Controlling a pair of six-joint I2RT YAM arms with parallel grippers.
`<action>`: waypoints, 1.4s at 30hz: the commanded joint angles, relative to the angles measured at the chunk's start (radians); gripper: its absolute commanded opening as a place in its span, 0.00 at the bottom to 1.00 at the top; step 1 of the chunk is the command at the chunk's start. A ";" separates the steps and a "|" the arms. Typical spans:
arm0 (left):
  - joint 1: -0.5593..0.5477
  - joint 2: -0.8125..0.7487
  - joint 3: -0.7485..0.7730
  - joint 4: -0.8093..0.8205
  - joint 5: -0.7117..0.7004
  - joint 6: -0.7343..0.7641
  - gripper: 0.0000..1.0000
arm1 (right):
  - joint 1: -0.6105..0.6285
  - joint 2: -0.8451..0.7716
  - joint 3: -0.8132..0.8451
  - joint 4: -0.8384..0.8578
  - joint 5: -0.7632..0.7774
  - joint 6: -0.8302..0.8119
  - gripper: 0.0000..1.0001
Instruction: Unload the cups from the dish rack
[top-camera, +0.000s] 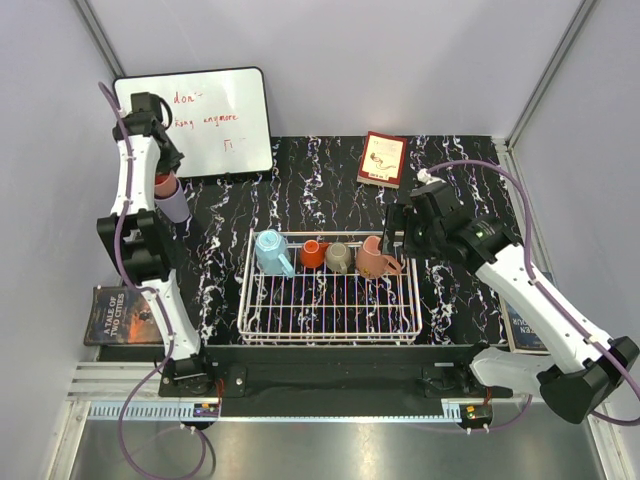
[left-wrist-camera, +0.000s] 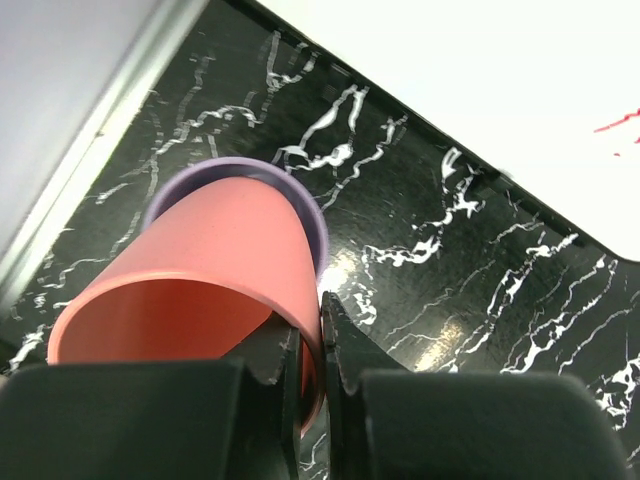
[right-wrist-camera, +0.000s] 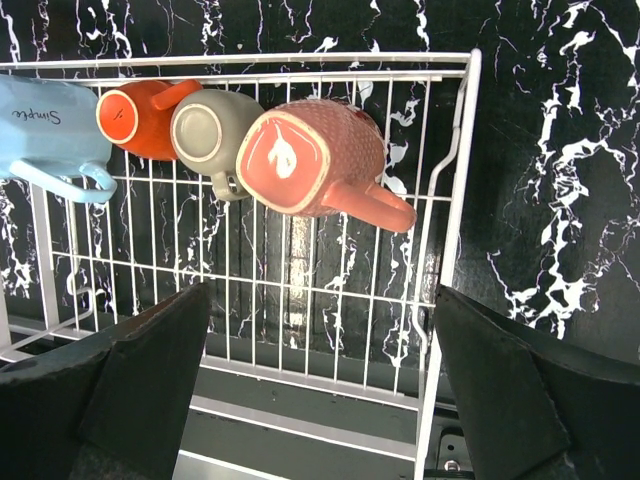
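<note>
Grey walls are enclosing the black table (top-camera: 300, 195). By the far-left-corner whiteboard (top-camera: 215, 115), the left hand (left-wrist-camera: 310, 370) is pinching the pink tumbler (left-wrist-camera: 200, 270), nested in the lavender tumbler (top-camera: 175, 210). The spread right hand (right-wrist-camera: 322, 300) is hovering over four mugs (right-wrist-camera: 310, 155) along the central dish rack's (top-camera: 330, 300) far side.

Black white-veined tabletop (top-camera: 300, 195), bearing a whiteboard (top-camera: 215, 120) with red writing at far left and a red book (top-camera: 382, 159) at the far edge; one dark book lay off its left edge (top-camera: 122, 315), another off its right (top-camera: 522, 325).
</note>
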 joint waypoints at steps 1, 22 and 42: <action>-0.005 0.020 0.053 0.036 0.051 0.003 0.00 | -0.002 0.023 0.007 0.050 -0.011 -0.036 1.00; -0.003 -0.137 0.084 0.055 0.019 -0.046 0.61 | -0.002 0.009 0.001 0.078 -0.015 -0.013 1.00; -0.519 -0.938 -0.856 0.214 -0.130 -0.170 0.99 | 0.003 0.027 0.057 0.073 0.097 -0.154 1.00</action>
